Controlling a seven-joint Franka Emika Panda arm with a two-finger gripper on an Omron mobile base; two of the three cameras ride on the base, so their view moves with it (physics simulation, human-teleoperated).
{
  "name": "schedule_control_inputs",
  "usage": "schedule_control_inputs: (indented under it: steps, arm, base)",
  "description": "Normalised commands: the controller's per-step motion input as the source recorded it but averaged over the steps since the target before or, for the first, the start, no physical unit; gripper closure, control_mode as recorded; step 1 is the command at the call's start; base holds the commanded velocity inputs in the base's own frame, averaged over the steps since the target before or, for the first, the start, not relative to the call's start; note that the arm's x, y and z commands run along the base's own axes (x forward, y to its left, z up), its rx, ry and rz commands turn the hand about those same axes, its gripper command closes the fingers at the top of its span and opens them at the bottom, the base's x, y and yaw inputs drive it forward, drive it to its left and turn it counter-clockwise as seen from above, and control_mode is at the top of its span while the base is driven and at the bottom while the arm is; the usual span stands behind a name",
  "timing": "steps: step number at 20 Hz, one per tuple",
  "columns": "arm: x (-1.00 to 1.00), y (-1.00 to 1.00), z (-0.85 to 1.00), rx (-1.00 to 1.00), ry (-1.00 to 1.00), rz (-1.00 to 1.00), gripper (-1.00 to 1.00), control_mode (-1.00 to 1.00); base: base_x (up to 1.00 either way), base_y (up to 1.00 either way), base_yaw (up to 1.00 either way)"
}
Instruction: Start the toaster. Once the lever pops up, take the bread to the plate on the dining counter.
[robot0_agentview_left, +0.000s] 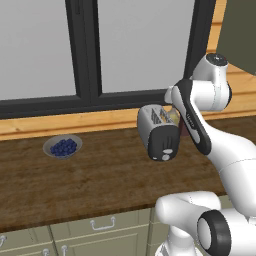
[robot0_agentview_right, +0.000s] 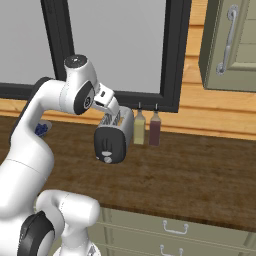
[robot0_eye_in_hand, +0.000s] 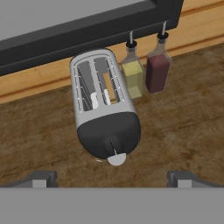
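The steel toaster (robot0_eye_in_hand: 103, 105) stands on the wood worktop below the window, its dark end panel (robot0_agentview_left: 162, 145) facing me. On that panel, under a vertical slot, sits the small pale lever (robot0_agentview_left: 168, 150). A golden slice of bread (robot0_eye_in_hand: 110, 87) sits in one slot. My gripper (robot0_eye_in_hand: 112, 177) hovers above and in front of the toaster, open, fingertips (robot0_eye_in_hand: 41, 177) wide apart with nothing between them. In the right base view my white hand (robot0_agentview_right: 106, 98) is just over the toaster's (robot0_agentview_right: 112, 137) top. The plate and the dining counter are out of view.
A yellow bottle (robot0_eye_in_hand: 132, 74) and a dark red bottle (robot0_eye_in_hand: 157, 72) stand just to the right of the toaster, near the wall. A grey bowl of blueberries (robot0_agentview_left: 62, 147) sits to the left. A wall cabinet (robot0_agentview_right: 230, 45) hangs at upper right.
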Motion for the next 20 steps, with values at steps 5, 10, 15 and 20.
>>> schedule_control_inputs:
  steps: [5,10,15,20]
  arm:
    - [0.0,0.0,0.0,0.0,0.0,0.0,-1.0,-1.0]
    - [0.0,0.0,0.0,0.0,0.0,0.0,-1.0,-1.0]
    - [0.0,0.0,0.0,0.0,0.0,0.0,-1.0,-1.0]
    - [0.0,0.0,0.0,0.0,0.0,0.0,-1.0,-1.0]
  base:
    - [0.0,0.0,0.0]
    - [0.0,0.0,0.0]
    - [0.0,0.0,0.0]
    - [0.0,0.0,0.0]
